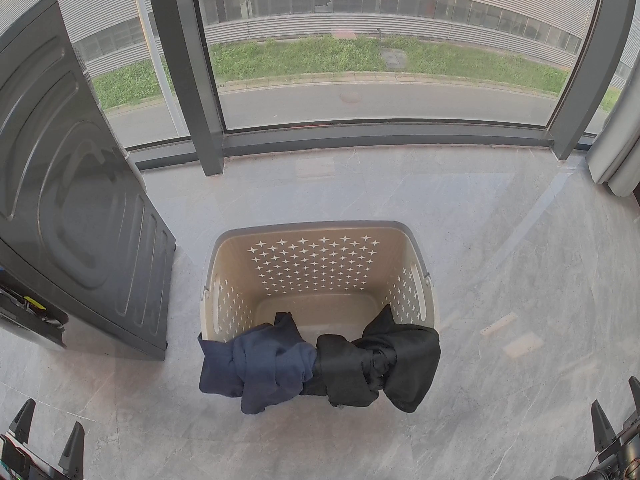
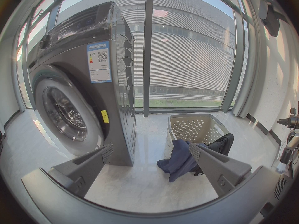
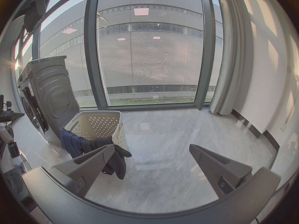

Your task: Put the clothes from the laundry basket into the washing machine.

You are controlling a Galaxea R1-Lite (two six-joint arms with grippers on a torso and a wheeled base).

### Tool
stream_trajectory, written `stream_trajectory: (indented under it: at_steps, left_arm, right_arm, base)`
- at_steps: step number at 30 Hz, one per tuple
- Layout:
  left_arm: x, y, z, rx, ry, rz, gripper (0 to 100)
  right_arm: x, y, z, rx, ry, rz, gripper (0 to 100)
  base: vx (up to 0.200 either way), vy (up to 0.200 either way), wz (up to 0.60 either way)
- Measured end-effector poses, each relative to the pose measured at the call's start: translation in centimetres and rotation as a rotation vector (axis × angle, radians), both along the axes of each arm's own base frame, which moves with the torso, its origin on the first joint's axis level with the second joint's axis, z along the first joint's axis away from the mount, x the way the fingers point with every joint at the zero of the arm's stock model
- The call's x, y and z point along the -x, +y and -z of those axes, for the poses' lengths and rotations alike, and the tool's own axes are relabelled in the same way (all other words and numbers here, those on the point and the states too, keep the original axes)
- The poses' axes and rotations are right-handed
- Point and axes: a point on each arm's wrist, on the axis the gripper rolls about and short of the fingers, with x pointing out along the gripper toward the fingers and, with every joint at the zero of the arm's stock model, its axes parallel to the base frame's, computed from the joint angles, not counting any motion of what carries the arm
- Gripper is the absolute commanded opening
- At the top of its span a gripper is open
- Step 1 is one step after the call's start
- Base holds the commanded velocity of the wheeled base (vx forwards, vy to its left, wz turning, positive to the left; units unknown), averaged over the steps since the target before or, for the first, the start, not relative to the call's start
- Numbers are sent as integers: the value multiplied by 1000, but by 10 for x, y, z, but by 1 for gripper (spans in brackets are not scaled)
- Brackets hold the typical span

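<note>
A beige laundry basket [image 1: 320,261] stands on the floor in the middle of the head view. A navy garment [image 1: 257,365] and a black garment [image 1: 383,361] hang over its near rim; the inside of the basket looks bare. The dark grey washing machine [image 1: 73,201] stands to the basket's left, and its round front [image 2: 64,114] faces my side, not the basket. My left gripper [image 1: 48,431] is open, low and near me, left of the basket. My right gripper [image 1: 619,408] is open, low at the right, well clear of the basket [image 3: 96,125]. Both hold nothing.
A glass wall with a grey pillar [image 1: 193,75] runs behind the basket. A pale curtain [image 1: 617,148] hangs at the far right. Two light marks [image 1: 510,335] lie on the stone floor right of the basket. Open floor surrounds the basket.
</note>
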Motion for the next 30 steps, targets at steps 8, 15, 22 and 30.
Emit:
stream_trajectory:
  at_steps: [8, 15, 22, 30]
  left_arm:
    - [0, 0, 0, 0, 0, 0, 100]
    - [0, 0, 0, 0, 0, 0, 100]
    - [0, 0, 0, 0, 0, -1, 100]
    - [0, 0, 0, 0, 0, 0, 100]
  right_arm:
    - [0, 0, 0, 0, 0, 0, 100]
    - [0, 0, 0, 0, -1, 0, 100]
    - [0, 0, 0, 0, -1, -1, 100]
    - [0, 0, 0, 0, -1, 0, 100]
  base:
    - [-50, 0, 0]
    - [0, 114, 0]
    - [0, 200, 0]
    - [0, 200, 0]
